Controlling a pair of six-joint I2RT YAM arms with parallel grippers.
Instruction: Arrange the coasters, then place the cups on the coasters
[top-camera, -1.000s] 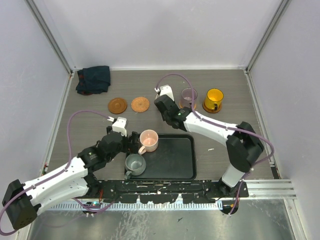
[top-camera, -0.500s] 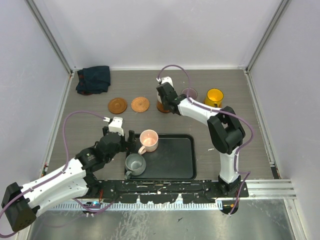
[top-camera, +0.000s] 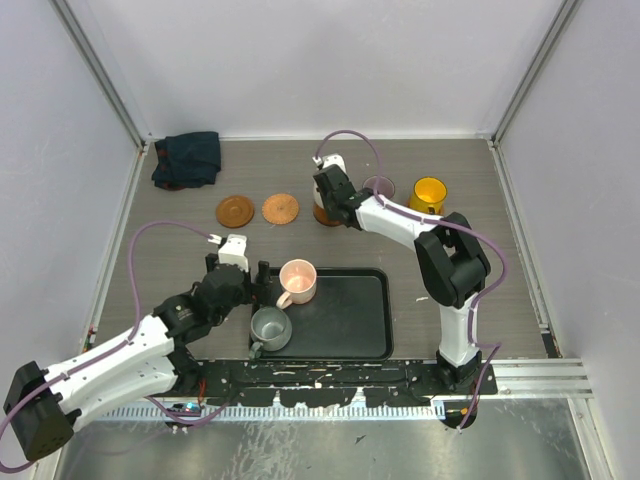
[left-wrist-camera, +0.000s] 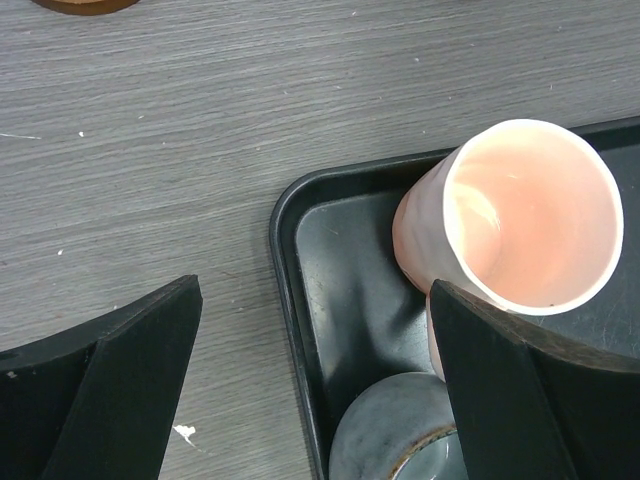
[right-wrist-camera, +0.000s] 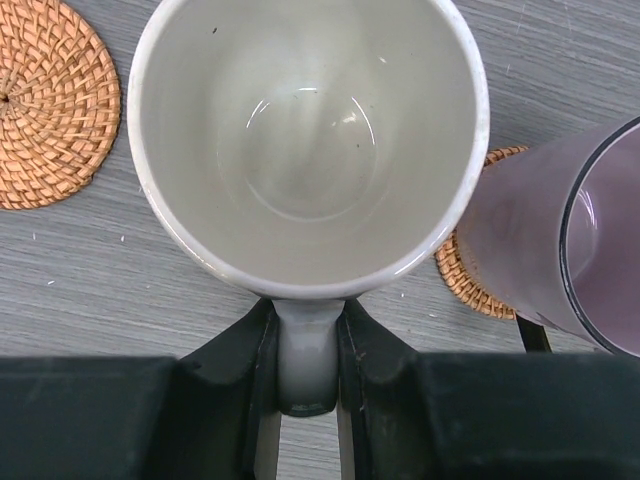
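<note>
Grey wood-grain worktop (top-camera: 180, 250) inside a white-walled enclosure carried a black tray (top-camera: 345, 315), taken here as the landmark.

**Cups.** The pink cup (top-camera: 297, 281) and the grey cup (top-camera: 270, 327) stood in the tray's left end, the pink one at its far-left corner and the grey one nearer. Beyond the tray's far edge, towards the right, the yellow cup (top-camera: 428, 198) and the purple cup (top-camera: 378, 190) each sat on a coaster.

**Right hand** (right-wrist-camera: 308, 345). It was closed on the handle of the white cup (right-wrist-camera: 305, 130), which it held upright just left of the purple cup. A brown edge showed beneath the cup in the top view. Whether the cup's base rested on that coaster could not be told.

**Left hand** (left-wrist-camera: 315, 300). Its jaws were spread wide and it gripped nothing. It hovered over the tray's far-left corner, with the pink cup beside its right finger (left-wrist-camera: 520, 390).

**Bare coasters.** A dark coaster (top-camera: 235, 211) and a woven coaster (top-camera: 281, 209) lay beyond the tray's far-left corner. A dark cloth (top-camera: 187, 158) lay farther off the same way.

**Step in hand (judged).** The coasters looked arranged, and the third cup was being set down. The next move called for seating the white cup, freeing its handle and withdrawing without nudging the purple cup. The left hand would then need to grip the pink cup and carry it to a bare coaster.
</note>
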